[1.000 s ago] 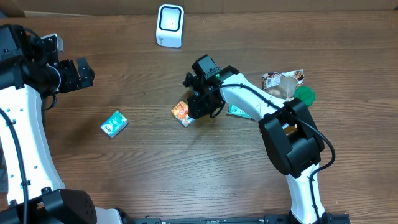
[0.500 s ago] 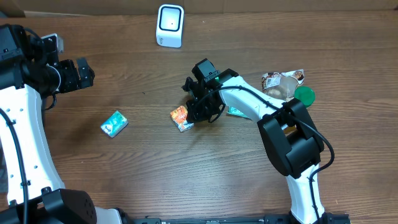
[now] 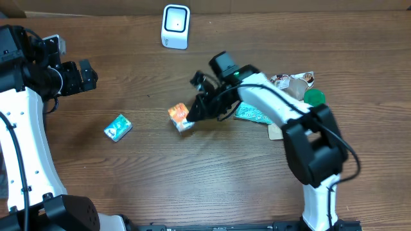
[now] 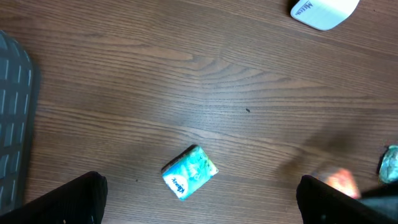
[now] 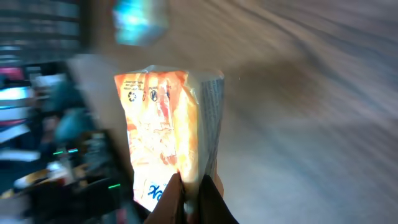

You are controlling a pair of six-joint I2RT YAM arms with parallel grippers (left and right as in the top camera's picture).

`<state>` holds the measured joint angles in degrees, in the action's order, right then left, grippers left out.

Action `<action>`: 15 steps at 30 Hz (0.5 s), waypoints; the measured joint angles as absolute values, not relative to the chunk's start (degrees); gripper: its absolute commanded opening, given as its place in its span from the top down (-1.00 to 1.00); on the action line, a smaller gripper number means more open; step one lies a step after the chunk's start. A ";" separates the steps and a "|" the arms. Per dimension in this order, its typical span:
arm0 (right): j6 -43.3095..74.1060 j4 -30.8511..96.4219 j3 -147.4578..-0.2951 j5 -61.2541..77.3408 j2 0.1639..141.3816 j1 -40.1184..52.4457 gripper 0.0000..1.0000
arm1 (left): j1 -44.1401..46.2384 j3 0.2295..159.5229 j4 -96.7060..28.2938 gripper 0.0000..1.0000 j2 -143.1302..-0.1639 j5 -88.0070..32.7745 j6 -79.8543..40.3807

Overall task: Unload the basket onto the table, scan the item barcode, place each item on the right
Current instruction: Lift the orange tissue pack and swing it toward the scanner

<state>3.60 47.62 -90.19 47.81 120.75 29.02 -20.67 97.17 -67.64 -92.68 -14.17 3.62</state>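
Observation:
An orange tissue pack (image 3: 179, 117) hangs at the tip of my right gripper (image 3: 192, 114) near the table's middle. In the right wrist view the pack (image 5: 166, 140) stands upright, its lower edge pinched by the shut gripper (image 5: 193, 198). The white barcode scanner (image 3: 175, 25) stands at the back centre, well apart from the pack, and its corner (image 4: 323, 9) shows in the left wrist view. My left gripper (image 3: 85, 75) hovers at the far left, wide open (image 4: 202, 202) and empty, above a teal tissue pack (image 4: 189, 172).
The teal tissue pack (image 3: 117, 127) lies at the left of the table. A flat teal packet (image 3: 252, 115) lies in front of my right forearm, a crumpled wrapper (image 3: 292, 85) and a green lid (image 3: 315, 97) behind it.
My right gripper has shut on the orange pack and carried it a little left, with the wrist swung round. The left arm has not moved.

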 measured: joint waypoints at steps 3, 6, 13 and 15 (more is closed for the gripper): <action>2.85 48.75 -90.17 54.08 116.27 27.22 0.92 | -20.67 97.17 -67.64 -0.99 -92.68 -14.17 3.62; 1.83 49.87 -90.19 60.34 111.46 25.41 0.92 | -20.67 97.17 -67.64 -0.99 -92.68 -14.17 3.62; -0.36 54.81 -90.21 80.49 103.28 18.46 0.93 | -20.67 97.17 -67.61 -0.99 -92.68 -14.17 3.62; -0.62 58.26 -90.21 83.72 102.74 16.43 0.92 | -20.67 97.17 -67.66 -0.99 -92.68 -14.17 3.62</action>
<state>-0.62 58.26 -90.21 83.72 102.74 16.43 -20.67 97.17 -67.66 -92.68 -14.17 3.62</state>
